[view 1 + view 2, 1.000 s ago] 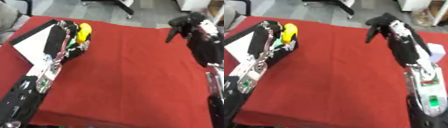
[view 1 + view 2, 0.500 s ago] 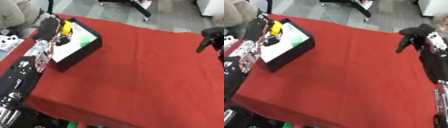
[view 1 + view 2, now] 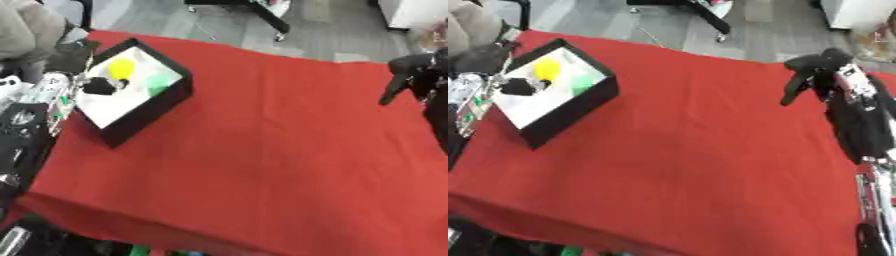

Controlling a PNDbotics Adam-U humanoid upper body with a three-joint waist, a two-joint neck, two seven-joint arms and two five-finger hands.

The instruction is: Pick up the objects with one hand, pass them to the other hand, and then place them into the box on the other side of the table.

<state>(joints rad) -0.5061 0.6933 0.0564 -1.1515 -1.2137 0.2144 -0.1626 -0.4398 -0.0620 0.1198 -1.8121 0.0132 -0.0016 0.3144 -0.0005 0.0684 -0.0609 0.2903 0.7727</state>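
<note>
Two objects in box: a yellow rounded object [image 3: 121, 68] and a green object [image 3: 157, 84] lie inside the black-walled, white-floored box [image 3: 166, 99].
Box position: left side of the red tablecloth [image 3: 262, 150].
Left hand [image 3: 518, 87]: over the box's near-left edge, fingers unclear.
Right hand [image 3: 815, 67]: raised at the cloth's right edge, fingers curled, holding nothing.

Black-walled box [image 3: 144, 112] with white floor, far left on my red cloth, set askew; inside, yellow object [image 3: 121, 68] near far corner; green one [image 3: 157, 83] just beside it.
</note>
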